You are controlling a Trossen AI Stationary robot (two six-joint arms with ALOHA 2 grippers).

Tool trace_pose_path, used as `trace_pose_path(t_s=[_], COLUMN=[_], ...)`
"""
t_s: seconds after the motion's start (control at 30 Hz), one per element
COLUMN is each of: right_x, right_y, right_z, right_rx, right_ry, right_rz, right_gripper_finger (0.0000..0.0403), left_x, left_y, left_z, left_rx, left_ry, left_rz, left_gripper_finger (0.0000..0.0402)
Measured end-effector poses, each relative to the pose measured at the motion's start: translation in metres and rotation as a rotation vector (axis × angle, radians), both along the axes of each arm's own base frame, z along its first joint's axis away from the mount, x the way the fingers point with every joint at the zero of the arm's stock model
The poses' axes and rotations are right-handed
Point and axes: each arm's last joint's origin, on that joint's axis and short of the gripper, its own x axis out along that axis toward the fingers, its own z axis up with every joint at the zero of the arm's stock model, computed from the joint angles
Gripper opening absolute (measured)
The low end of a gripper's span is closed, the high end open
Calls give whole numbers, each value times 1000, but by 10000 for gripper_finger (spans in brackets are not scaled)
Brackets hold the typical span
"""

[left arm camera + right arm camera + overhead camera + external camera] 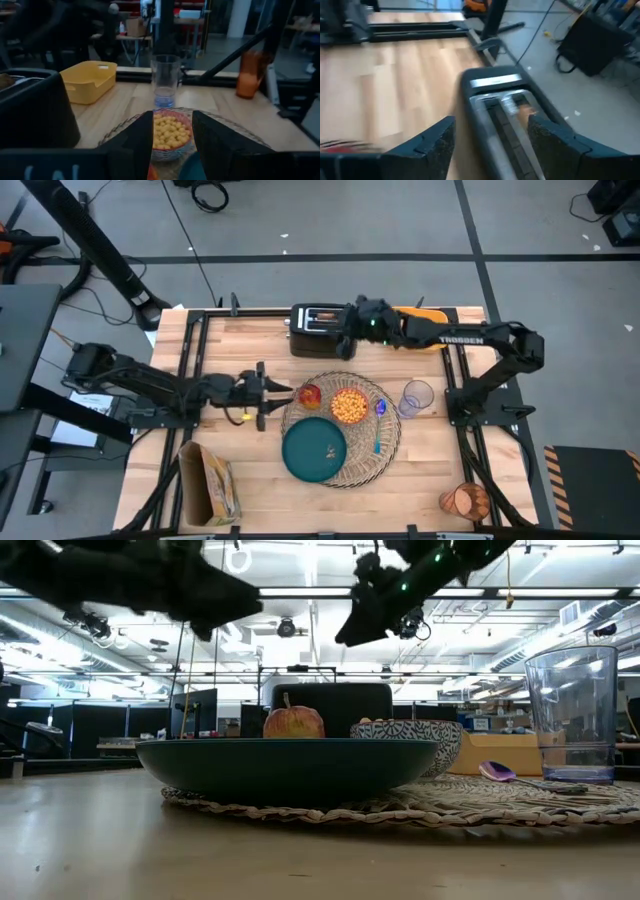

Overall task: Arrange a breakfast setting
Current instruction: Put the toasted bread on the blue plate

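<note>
Dark fingers of our right gripper [490,145] stand apart over the black toaster [318,330], straddling its slots with nothing between them, and we glimpse the toast slice [524,111] still down in one slot. We judge the risk is a pinch on the slot rim rather than the bread, tipping the toaster or crumbling the toast. Our left gripper [272,391] waits part-open and empty beside the red fruit [310,395]. The dark teal plate [314,449] on the woven placemat [390,442] sits bare, awaiting toast
</note>
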Motion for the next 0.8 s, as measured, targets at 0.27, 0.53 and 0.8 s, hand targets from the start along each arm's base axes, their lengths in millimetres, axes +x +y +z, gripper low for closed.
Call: trace_pose_path(t_s=[0.27, 0.53, 0.8], right_x=[-8, -5, -7], right_y=[-53, -76, -83], right_z=[-12, -36, -43], right_rx=[49, 104, 136], right_ry=[-41, -6, 10], right_rz=[-43, -67, -46], right_gripper_finger=[205, 188, 182], left_x=[-24, -25, -25], left_y=[-3, -2, -2], left_z=[-21, -21, -21], left_rx=[-51, -46, -41], left_ry=[-62, -82, -84], left_rz=[-33, -31, -28], left_gripper_finger=[144, 144, 144])
